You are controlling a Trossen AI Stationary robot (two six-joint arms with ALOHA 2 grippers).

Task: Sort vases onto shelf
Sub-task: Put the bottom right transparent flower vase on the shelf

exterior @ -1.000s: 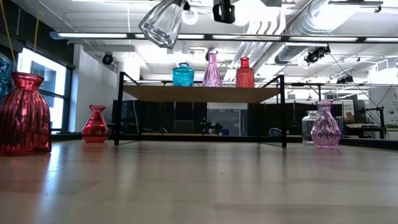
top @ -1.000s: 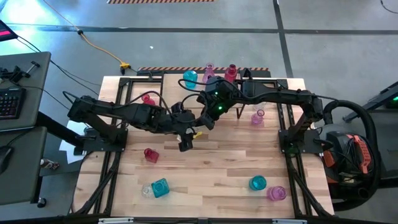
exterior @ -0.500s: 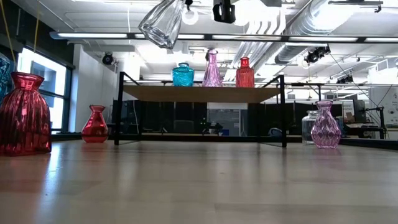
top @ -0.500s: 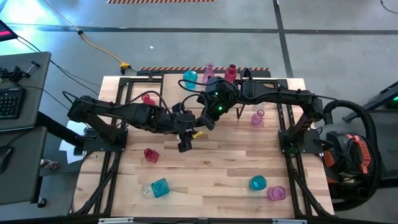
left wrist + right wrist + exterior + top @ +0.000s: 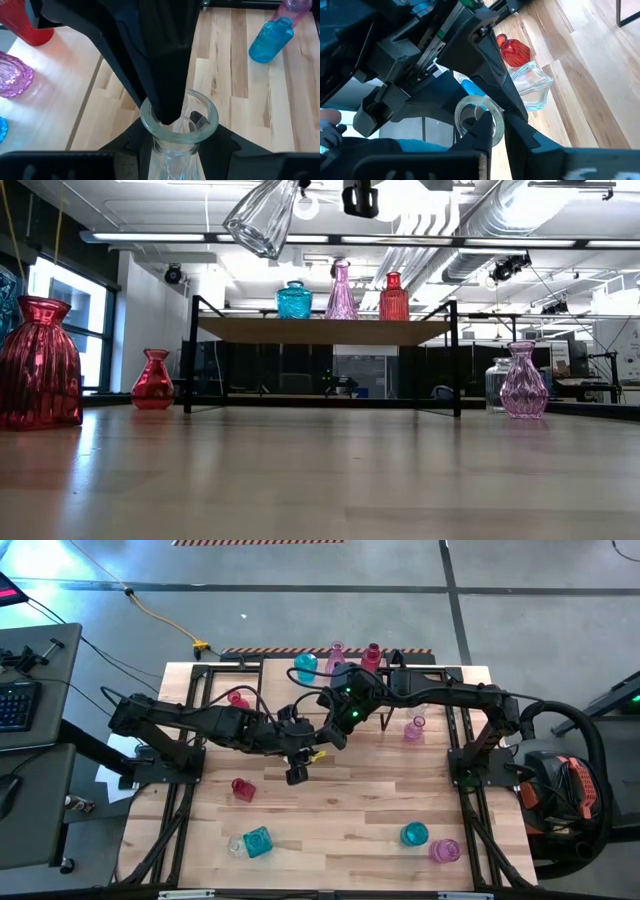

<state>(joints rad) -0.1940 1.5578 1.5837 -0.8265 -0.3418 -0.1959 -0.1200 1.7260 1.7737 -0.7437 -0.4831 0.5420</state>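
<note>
A clear glass vase [image 5: 260, 218] hangs tilted in the air over the table's middle, between both grippers. My left gripper [image 5: 298, 762] comes from the left and is shut on it. My right gripper [image 5: 328, 738] comes from the right and is at the vase's mouth [image 5: 178, 117]. The shelf [image 5: 320, 330] stands at the far side with a teal vase [image 5: 294, 300], a pink vase [image 5: 341, 290] and a red vase [image 5: 393, 296] standing on its top. My left gripper has the clear vase's neck [image 5: 175, 155] between its two fingers, just below the mouth, one on either side. The vase is lifted clear of the table and tilted. My right gripper has one finger [image 5: 482, 131] inside the vase's mouth and the other outside. The rim's wall [image 5: 497, 125] lies between them.
Loose vases stand on the table: a red one [image 5: 242, 788] at the left, a red one [image 5: 237, 698] by the shelf's left end, a pink one [image 5: 414, 727] at the right, a teal and a clear one [image 5: 250, 842] near left, a teal [image 5: 414, 834] and a pink one [image 5: 445, 851] near right.
</note>
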